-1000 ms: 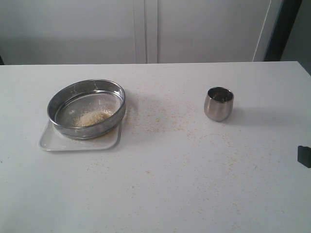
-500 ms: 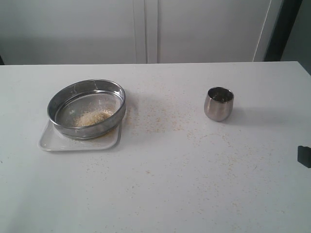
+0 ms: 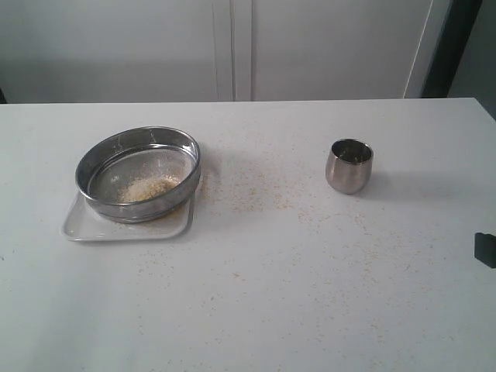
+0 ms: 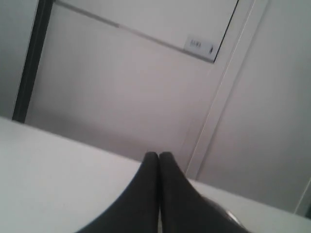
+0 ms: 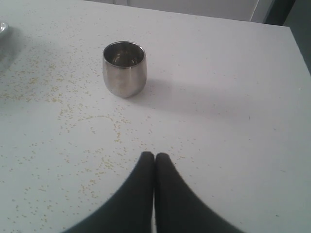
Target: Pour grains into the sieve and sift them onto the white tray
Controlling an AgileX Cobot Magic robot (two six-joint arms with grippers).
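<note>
The sieve (image 3: pixel 138 172) rests on the white tray (image 3: pixel 85 226) at the table's left, with a small heap of grains (image 3: pixel 147 187) on its mesh. A small steel cup (image 3: pixel 349 165) stands upright at the right and is also seen in the right wrist view (image 5: pixel 124 68). My right gripper (image 5: pixel 154 156) is shut with nothing in it, well short of the cup, above the table. My left gripper (image 4: pixel 158 155) is shut and empty, pointing toward the back wall; a steel rim (image 4: pixel 231 217) shows just past its fingers. Only a dark bit of the right arm (image 3: pixel 485 249) shows in the exterior view.
Loose grains (image 3: pixel 256 194) are scattered over the white table between sieve and cup, and more grains (image 5: pixel 92 160) lie near my right gripper. White cabinet doors (image 3: pixel 232 46) stand behind the table. The table's right edge (image 5: pixel 299 48) lies beyond the cup.
</note>
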